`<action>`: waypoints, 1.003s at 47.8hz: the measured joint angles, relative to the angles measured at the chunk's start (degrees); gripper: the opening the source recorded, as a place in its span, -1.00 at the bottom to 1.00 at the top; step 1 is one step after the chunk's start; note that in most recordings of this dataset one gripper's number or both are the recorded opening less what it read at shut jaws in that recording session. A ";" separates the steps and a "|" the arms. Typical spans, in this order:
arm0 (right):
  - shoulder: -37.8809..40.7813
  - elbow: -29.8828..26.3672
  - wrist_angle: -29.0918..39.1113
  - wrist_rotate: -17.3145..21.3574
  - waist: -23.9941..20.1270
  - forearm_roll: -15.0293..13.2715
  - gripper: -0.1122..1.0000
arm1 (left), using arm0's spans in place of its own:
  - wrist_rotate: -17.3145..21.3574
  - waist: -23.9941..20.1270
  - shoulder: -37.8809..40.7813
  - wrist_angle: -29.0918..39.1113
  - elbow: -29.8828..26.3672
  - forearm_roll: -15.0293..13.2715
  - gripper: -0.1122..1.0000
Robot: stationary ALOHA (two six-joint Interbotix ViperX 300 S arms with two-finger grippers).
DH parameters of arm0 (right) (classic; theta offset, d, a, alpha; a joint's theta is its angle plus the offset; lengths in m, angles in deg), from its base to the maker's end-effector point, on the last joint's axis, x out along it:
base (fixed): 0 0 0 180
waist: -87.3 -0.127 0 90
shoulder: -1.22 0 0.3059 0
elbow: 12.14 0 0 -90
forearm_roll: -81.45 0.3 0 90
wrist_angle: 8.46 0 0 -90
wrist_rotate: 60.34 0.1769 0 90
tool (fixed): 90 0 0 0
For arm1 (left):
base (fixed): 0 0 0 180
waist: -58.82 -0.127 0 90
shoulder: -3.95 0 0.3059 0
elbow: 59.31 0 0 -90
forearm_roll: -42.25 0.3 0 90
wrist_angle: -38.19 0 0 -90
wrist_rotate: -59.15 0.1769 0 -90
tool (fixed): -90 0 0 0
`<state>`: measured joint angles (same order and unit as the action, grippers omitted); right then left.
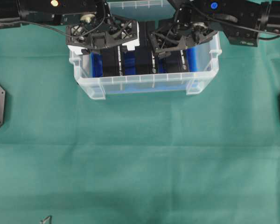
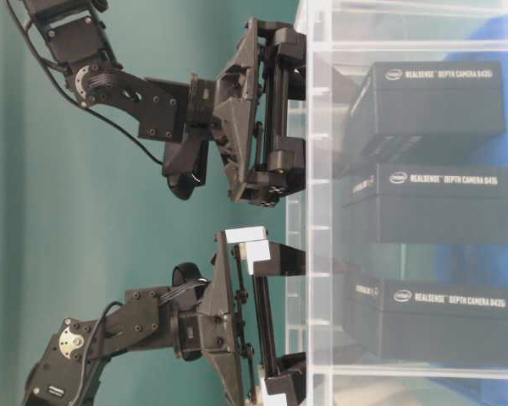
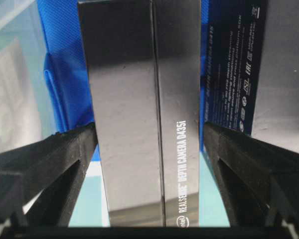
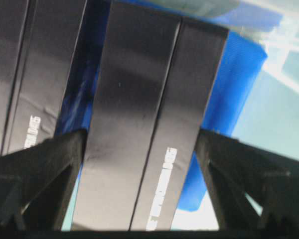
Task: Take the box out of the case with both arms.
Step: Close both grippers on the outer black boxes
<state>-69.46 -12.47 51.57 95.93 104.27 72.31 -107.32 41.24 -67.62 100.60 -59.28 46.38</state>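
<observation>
Open pincers (image 3: 149, 144) (image 4: 139, 149) astride boxes (image 3: 139, 109) — in case (image 1: 144, 86)

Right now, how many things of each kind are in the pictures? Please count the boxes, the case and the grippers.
Black RealSense depth camera boxes: 3 (first, second, third), standing in the case
Clear plastic case: 1
Grippers: 2 (left gripper, right gripper), each open around an outer box
Total: 6

Clear case (image 1: 144, 85) on green tablecloth (image 1: 140, 154)
</observation>
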 measured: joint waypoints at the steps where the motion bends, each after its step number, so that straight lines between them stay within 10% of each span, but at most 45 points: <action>1: 0.00 0.00 0.00 0.09 0.00 0.00 0.89 | 0.00 0.09 0.00 0.00 0.00 0.00 0.74; 18: 0.00 -0.09 2.64 1.49 0.00 0.00 0.82 | 0.53 0.00 0.09 1.58 0.18 -0.70 0.33; 25: 0.00 -0.09 4.31 2.37 0.00 0.00 0.38 | 0.53 0.00 -0.09 2.20 0.18 -1.05 0.33; 48: 0.00 -0.09 4.31 4.31 -0.09 -0.26 0.38 | 0.53 0.18 -0.35 2.64 0.09 -1.41 0.33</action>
<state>-69.46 -12.56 55.88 100.23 104.18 72.05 -106.79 41.41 -67.97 103.23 -59.20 44.97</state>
